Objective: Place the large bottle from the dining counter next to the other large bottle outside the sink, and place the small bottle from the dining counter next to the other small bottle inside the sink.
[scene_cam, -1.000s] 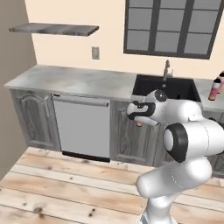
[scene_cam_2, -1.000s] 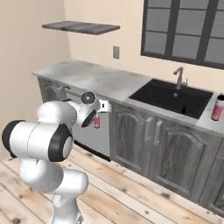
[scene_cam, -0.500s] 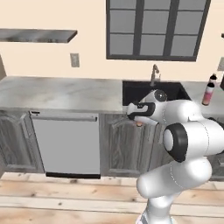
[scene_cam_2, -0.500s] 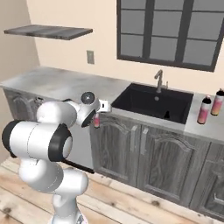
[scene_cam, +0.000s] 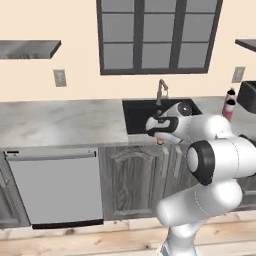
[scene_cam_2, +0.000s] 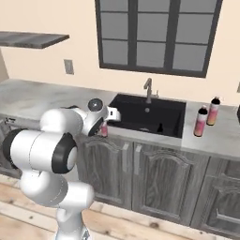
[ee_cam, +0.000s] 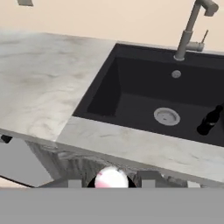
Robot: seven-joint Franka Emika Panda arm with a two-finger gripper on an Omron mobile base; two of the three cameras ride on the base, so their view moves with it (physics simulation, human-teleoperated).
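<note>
My gripper hangs just in front of the counter's front edge, in front of the left part of the black sink, and is shut on a small pink-and-white bottle. The right base view has the gripper with the small bottle hanging below it. In the hand view the bottle's round cap sits between the finger tips. A small dark bottle stands inside the sink at its right side. Two large pink bottles stand together on the counter right of the sink.
A grey faucet rises behind the sink. Marble counter stretches to the left, above a dishwasher and grey cabinet doors. A dark appliance sits at the far right of the counter.
The whole scene has slid left in both base views, so the base has moved toward the sink. The arm keeps its pose with the small bottle still gripped.
</note>
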